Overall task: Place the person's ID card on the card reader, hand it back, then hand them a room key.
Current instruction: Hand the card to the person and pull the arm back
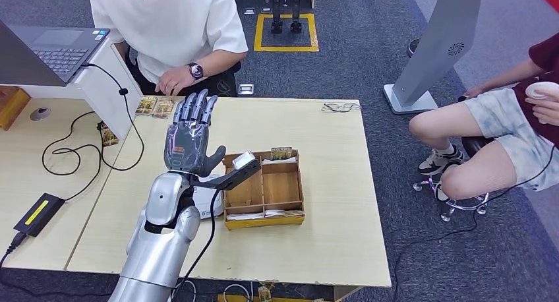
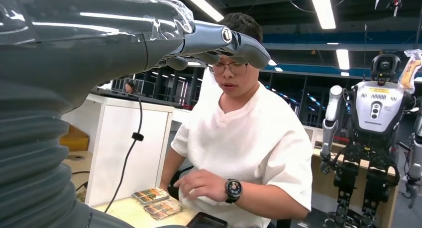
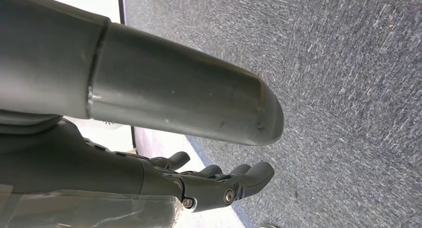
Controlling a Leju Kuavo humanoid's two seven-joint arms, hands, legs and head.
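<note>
Room key cards lie in a small stack on the wooden table at the 11 o'clock side of the left hand, just below the person; no ID card can be told apart. Left hand: raised above the table, fingers straight and apart, holding nothing. A wooden divided tray sits at its 4 o'clock. Right hand: over grey carpet, fingers open and extended, empty.

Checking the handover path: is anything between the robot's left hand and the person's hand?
Nothing visible does: the open left hand points straight at the person's hand, fingertips just short of it.
</note>
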